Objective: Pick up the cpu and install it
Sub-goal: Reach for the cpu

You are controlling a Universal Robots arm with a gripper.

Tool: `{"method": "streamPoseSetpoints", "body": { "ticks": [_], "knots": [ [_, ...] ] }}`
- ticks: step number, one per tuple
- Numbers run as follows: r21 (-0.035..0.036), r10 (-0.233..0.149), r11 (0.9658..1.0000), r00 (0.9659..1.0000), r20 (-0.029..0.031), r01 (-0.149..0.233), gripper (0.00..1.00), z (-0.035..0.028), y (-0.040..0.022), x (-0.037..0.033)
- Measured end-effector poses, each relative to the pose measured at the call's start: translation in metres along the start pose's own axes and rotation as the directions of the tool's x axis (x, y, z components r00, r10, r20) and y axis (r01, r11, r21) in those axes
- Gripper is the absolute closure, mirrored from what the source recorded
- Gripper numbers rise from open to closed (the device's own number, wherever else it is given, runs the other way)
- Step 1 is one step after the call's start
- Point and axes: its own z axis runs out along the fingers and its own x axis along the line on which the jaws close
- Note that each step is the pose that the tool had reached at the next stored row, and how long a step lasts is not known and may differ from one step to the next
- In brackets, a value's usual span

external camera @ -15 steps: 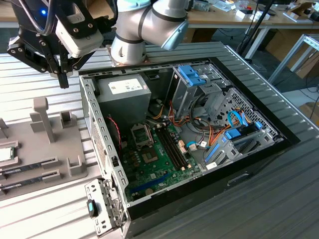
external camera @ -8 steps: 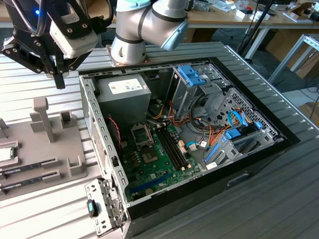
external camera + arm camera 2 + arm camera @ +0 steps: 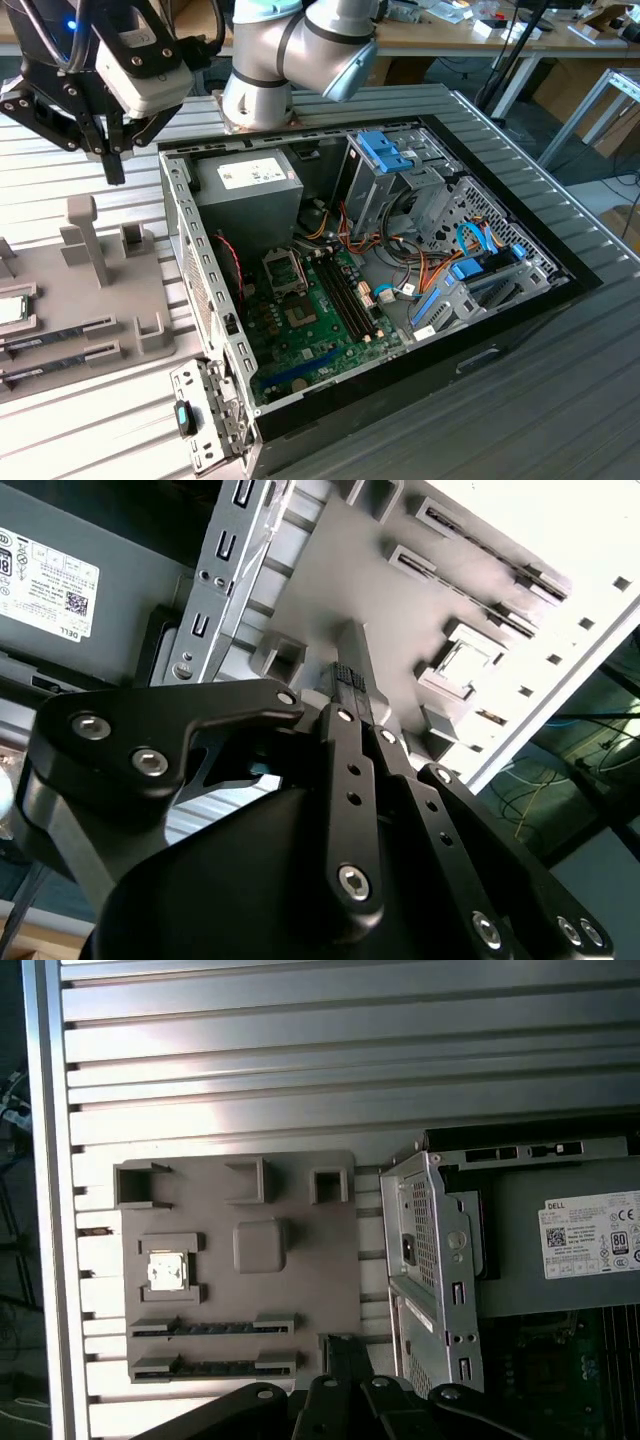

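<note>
Exterior view: cpu [image 3: 12, 311] nr tray [image 3: 55, 285] edge.

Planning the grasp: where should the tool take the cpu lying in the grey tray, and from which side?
Come straight down from above and pinch two opposite edges of the cpu. It lies flat, metal top up, with raised blocks of the grey tray against two sides, so the other two edges look freest.

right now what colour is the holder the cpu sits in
Plain matte grey holder, with the silvery cpu in it; first wrist view shows it best.
</note>
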Motion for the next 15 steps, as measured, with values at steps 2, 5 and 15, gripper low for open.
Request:
{"method": "streamPoseSetpoints", "body": {
  "ticks": [2,5,15],
  "knots": [
    [0.0002,0.0,1.0,1.0,0.0001,0.0,0.89,0.0001,-0.0002,0.0028],
    [0.0002,0.0,1.0,1.0,0.0,0.0,0.89,0.0002,-0.0006,0.0082],
    [0.0002,0.0,1.0,1.0,0.0001,0.0,0.89,0.0002,-0.0015,0.0197]
  ]
}}
